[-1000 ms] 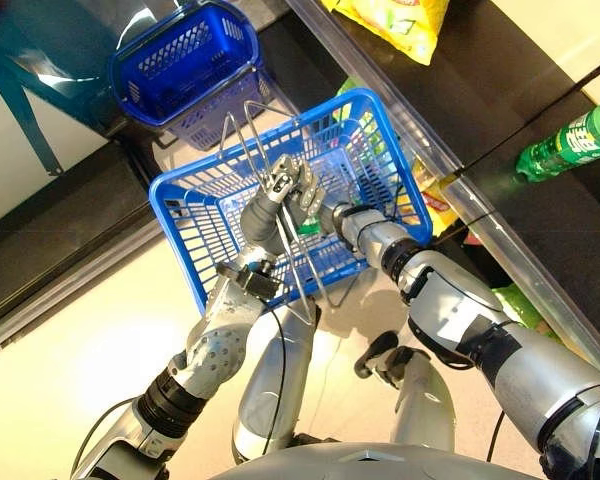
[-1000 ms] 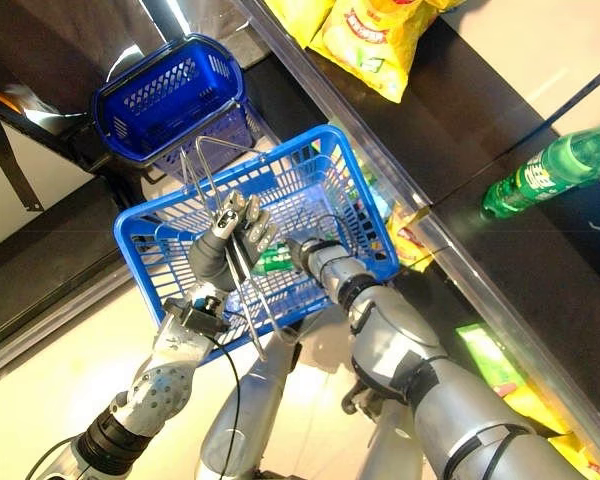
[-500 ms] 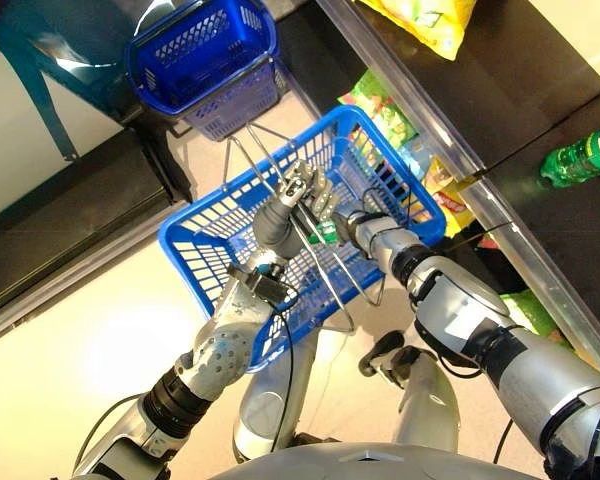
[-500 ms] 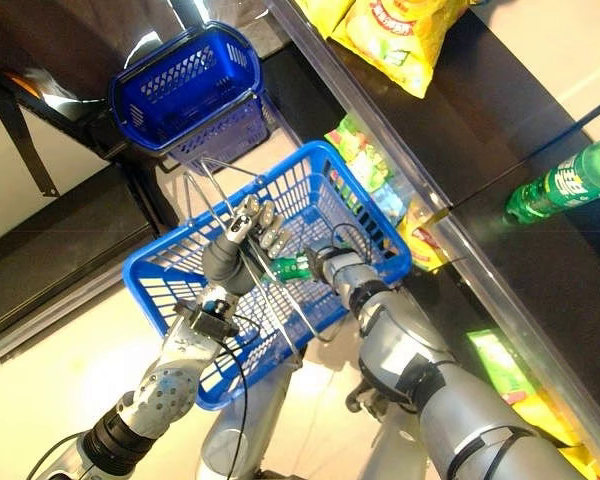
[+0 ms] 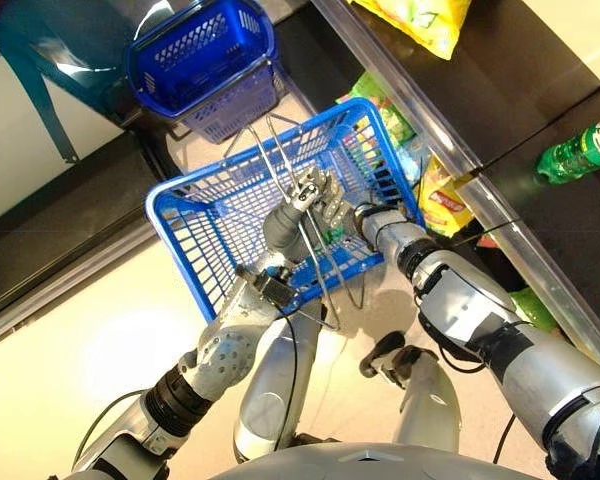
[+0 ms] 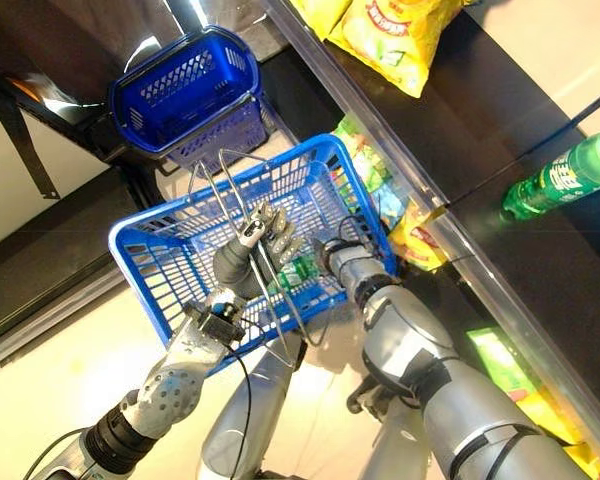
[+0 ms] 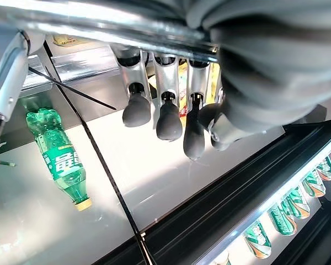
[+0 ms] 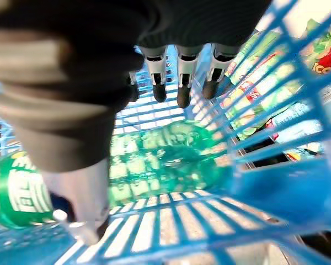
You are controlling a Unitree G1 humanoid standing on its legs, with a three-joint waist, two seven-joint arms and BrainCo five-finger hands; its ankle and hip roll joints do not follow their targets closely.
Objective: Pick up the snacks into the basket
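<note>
The left hand has its fingers curled round the wire handles of the blue basket and holds it up, while the right hand, fingers loosely straight and gripping nothing, is down inside over a green bottle lying on the basket's floor. So I'd judge one item is in. Yellow snack bags on the shelf beside the basket look untouched.

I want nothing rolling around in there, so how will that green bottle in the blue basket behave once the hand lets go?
The green bottle lies on its side on the slatted floor of the blue basket, so it may roll. It looks smooth, probably slippery. The left hand holds the wire handles, so any tilt could shift it.
</note>
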